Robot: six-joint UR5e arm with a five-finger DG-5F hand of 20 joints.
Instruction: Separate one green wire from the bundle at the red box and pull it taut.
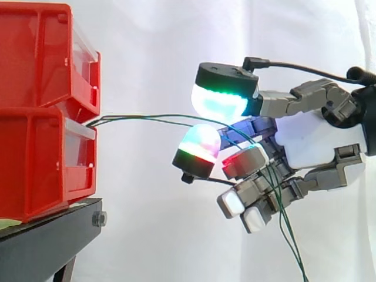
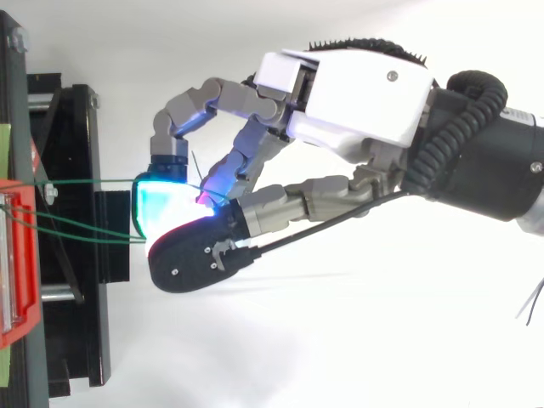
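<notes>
**Layout, side view, left to right**

1. Two stacked red plastic bins (image 1: 41, 106) stand on a black stand (image 1: 47, 241). Both are well apart from the hand, on the side its fingertips face.
2. Thin green wires (image 2: 85, 182) leave the gap between the upper and lower bin. They run roughly level across the open space to the hand, with a slight curve just beside the bins. In the top view three strands, one of them well apart from the other two, reach the cyan-glowing pad.
3. The hand (image 1: 317, 141) extends in from the right edge with its fingers curled toward the bins.
   - The upper fingertip pad (image 1: 218, 100) glows green and cyan.
   - The lower pad (image 1: 200, 147) glows green, magenta and red.
   - The two pads stand apart, and the green wires pass between them, over the lower pad.

**Hand state**

The hand is closed, with its fingers curled round the green wires. Past the pads the wires bend downward, cross the lower curled fingers and hang loose beneath the hand. It cannot be determined whether a single strand is held apart from the others.
</notes>
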